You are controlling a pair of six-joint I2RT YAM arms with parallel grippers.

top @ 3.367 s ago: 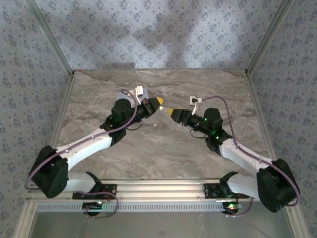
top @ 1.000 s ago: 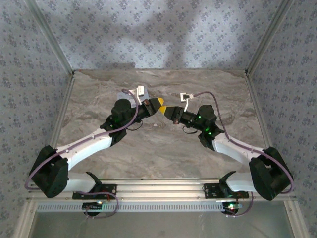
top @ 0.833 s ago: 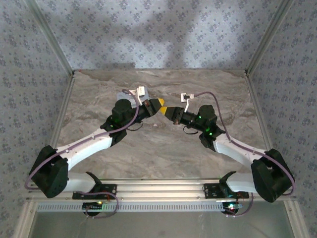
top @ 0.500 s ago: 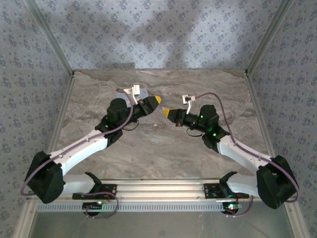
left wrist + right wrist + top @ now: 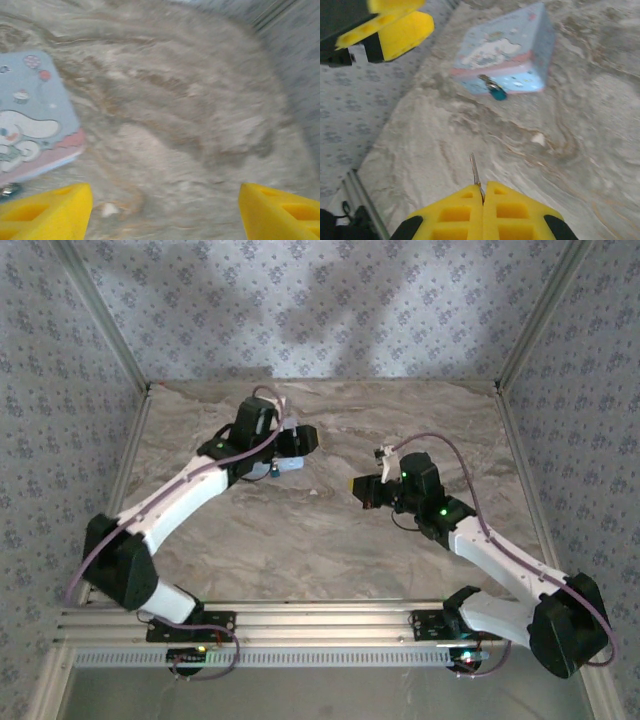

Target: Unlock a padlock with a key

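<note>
The tiny teal padlock (image 5: 496, 93) hangs by its small metal shackle from the front of a pale blue cartoon tin (image 5: 507, 52) lying on the marble table. My right gripper (image 5: 483, 188) is shut on the key (image 5: 475, 171), whose thin blade sticks out toward the padlock, still well short of it. In the top view the right gripper (image 5: 358, 487) sits right of the tin (image 5: 288, 466). My left gripper (image 5: 302, 438) hovers by the tin's right side. It is open (image 5: 165, 194), with bare table between its yellow fingers (image 5: 47, 210) and the tin (image 5: 30, 130) at the left.
The marble table (image 5: 330, 540) has patterned walls behind and on both sides. A small white chip (image 5: 538, 139) lies on the table near the tin. The left gripper's yellow fingers (image 5: 395, 30) show at the top left of the right wrist view.
The left arm has swung back and downward to hang over the tin. The right gripper, still with the key, has drawn back toward the right and nearer edge.
</note>
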